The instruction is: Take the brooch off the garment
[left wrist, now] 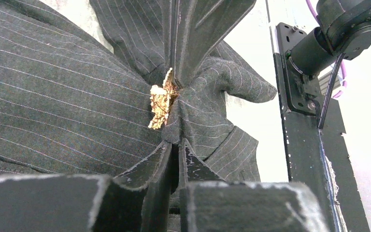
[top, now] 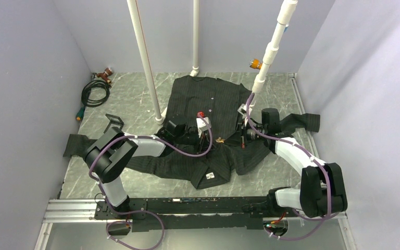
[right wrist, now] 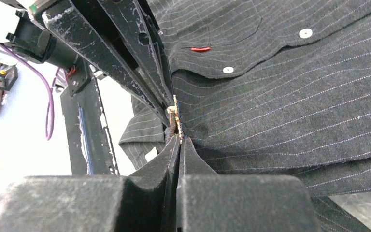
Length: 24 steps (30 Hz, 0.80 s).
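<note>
A big black pinstriped shirt (top: 216,99) is spread out on a grey marbled table (top: 135,99). A tiny gold-shining flower-shaped pin (left wrist: 160,104) is stuck on the front of the shirt, between the two arms. The left gripper (left wrist: 174,147) is pointed at the pin from one side. Its fingers are pressed together on a fold of cloth just under the pin. The right gripper (right wrist: 178,142) is pointed at the pin from the other side, so the two sets of tips nearly meet there. Its fingers are pressed together too, but whether the pin or only cloth is pinched cannot be told. The cloth is puckered up around the tips. A small red tag (right wrist: 200,49) and white buttons (right wrist: 306,33) can be seen farther off on the shirt.
</note>
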### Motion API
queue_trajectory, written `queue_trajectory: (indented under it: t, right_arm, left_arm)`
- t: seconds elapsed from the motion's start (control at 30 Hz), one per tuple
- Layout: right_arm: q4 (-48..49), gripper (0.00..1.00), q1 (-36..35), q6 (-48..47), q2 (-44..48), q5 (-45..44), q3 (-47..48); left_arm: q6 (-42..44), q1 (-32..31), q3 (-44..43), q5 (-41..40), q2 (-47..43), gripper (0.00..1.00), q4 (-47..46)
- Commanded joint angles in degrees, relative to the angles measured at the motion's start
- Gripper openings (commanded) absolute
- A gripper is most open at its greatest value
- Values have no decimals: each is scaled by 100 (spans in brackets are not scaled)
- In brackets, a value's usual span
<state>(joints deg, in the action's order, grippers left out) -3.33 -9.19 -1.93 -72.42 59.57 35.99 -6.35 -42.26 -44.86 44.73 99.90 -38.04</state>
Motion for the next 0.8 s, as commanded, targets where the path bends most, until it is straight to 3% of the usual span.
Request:
queue_trajectory:
  t: [0.0,0.1,0.3,0.77]
  right_arm:
    - [593,0,-9,-264,-75,378,48]
    - [581,0,-13,-402,-109,366,46]
    - [536,0,-35,-526,-68,331,-5]
    - [463,0,-118,-563,-67,490,44]
  left_arm:
    - [244,-43,45,416,-202,21,71]
    - [211,134,122,860,-335,37,18]
    - [-180,721,289,1158,-550,49,-635]
    - [-680,571,-124,970,-12,45,-1312]
